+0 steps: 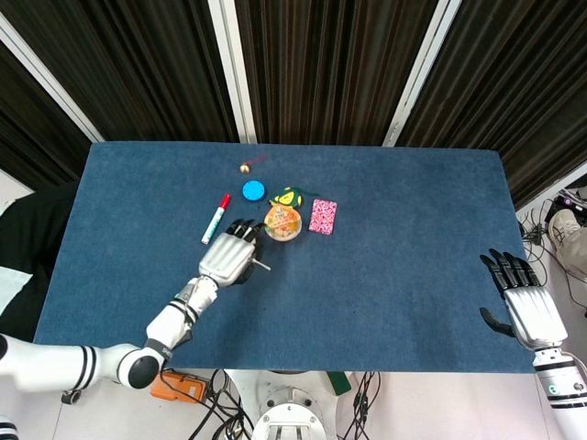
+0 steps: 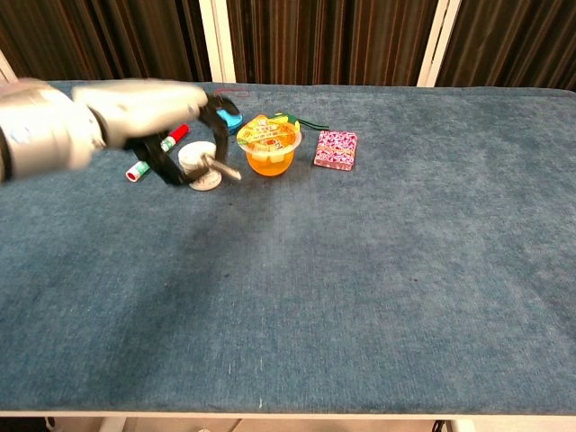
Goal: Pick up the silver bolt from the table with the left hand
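Note:
My left hand [image 1: 227,257] grips the silver bolt [image 1: 260,266] and holds it up off the blue table [image 1: 394,238]. In the chest view the left hand [image 2: 153,121] is blurred, high at the left, and the bolt [image 2: 221,167] sticks out of its curled fingers toward the right. My right hand [image 1: 523,298] is held above the table's near right edge with its fingers spread and nothing in it; the chest view does not show it.
Just behind the left hand lie a red-capped marker [image 2: 158,147], a white round disc [image 2: 202,171], a blue cap [image 1: 253,191], an orange jelly cup [image 2: 268,144], a pink packet [image 2: 336,148] and a small gold bell [image 1: 245,168].

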Tool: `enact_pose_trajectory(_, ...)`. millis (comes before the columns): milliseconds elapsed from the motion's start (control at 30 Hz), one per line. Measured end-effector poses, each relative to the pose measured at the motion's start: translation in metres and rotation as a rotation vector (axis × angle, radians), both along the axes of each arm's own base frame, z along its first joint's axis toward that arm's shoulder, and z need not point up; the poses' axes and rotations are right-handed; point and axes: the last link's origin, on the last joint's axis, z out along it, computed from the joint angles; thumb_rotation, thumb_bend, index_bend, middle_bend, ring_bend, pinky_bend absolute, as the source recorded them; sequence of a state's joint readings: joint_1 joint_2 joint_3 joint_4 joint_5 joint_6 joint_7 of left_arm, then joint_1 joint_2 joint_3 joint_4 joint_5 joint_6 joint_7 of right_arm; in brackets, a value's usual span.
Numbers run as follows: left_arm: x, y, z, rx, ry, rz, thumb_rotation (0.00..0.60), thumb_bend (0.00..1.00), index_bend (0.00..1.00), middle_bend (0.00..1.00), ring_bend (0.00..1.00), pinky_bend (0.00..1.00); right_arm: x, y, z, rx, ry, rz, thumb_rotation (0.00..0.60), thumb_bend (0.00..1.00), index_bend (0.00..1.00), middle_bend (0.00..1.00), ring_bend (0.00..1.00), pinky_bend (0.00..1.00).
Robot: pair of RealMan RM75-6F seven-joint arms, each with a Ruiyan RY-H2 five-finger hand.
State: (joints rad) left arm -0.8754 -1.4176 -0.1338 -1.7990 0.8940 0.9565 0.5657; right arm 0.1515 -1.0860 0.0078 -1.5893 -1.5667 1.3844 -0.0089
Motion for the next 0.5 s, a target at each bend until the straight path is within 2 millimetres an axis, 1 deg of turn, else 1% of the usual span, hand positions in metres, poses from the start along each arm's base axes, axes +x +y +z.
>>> enact_pose_trajectory(133, 0.006, 0.005, 0.05, 0.058, -0.025, 0.006, 0.6, 0.56, 0.56, 0.07, 0.0, 0.08, 0.0, 0.0, 0.0, -0.003, -0.002, -0.001, 0.6, 0.46, 0.03, 0.08, 0.07, 0.12)
enact_pose_trajectory(233, 0.009, 0.006, 0.083, 0.082, -0.069, 0.026, 0.6, 0.55, 0.56, 0.07, 0.0, 0.08, 0.0, 0.001, 0.0, -0.003, -0.001, 0.0, 0.6, 0.46, 0.03, 0.08, 0.07, 0.12)
enact_pose_trajectory(333, 0.012, 0.004, 0.106, 0.075, -0.147, 0.062, 0.6, 0.55, 0.56, 0.08, 0.0, 0.08, 0.0, 0.001, 0.0, -0.003, 0.0, 0.0, 0.6, 0.46, 0.03, 0.08, 0.07, 0.12)
enact_pose_trajectory(500, 0.017, -0.002, 0.132, 0.01, -0.3, 0.118, 0.6, 0.56, 0.56, 0.08, 0.0, 0.09, 0.0, 0.001, 0.0, -0.003, 0.003, -0.001, 0.6, 0.46, 0.03, 0.08, 0.07, 0.12)
